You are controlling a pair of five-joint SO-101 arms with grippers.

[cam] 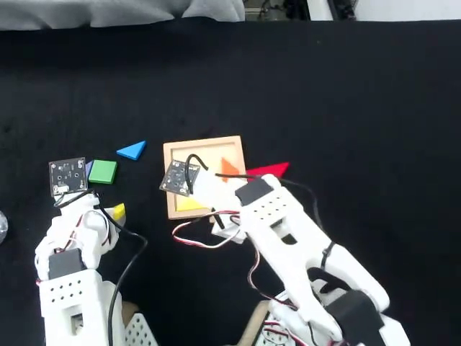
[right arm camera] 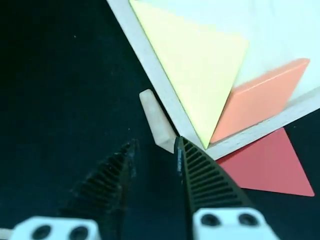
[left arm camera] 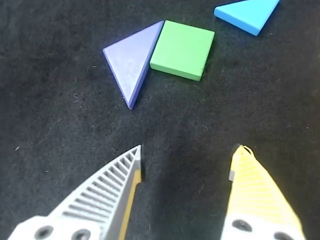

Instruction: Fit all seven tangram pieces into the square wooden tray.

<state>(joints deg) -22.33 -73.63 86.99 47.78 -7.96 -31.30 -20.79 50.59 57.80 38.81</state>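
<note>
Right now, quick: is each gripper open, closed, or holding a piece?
Left gripper: open, holding nothing.
Right gripper: open, holding nothing, tips beside the wooden tray.

Tray (cam: 202, 141) holds yellow triangle (right arm camera: 200, 65) and orange piece (right arm camera: 260, 97); red triangle (right arm camera: 267, 167) lies beside.

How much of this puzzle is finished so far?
Done: yellow triangle and orange piece lie in the wooden tray. In hand: nothing gripped; the open right claw sits by a pale piece outside the tray. Remaining: that piece, red triangle, blue triangle, purple triangle, green square.
</note>
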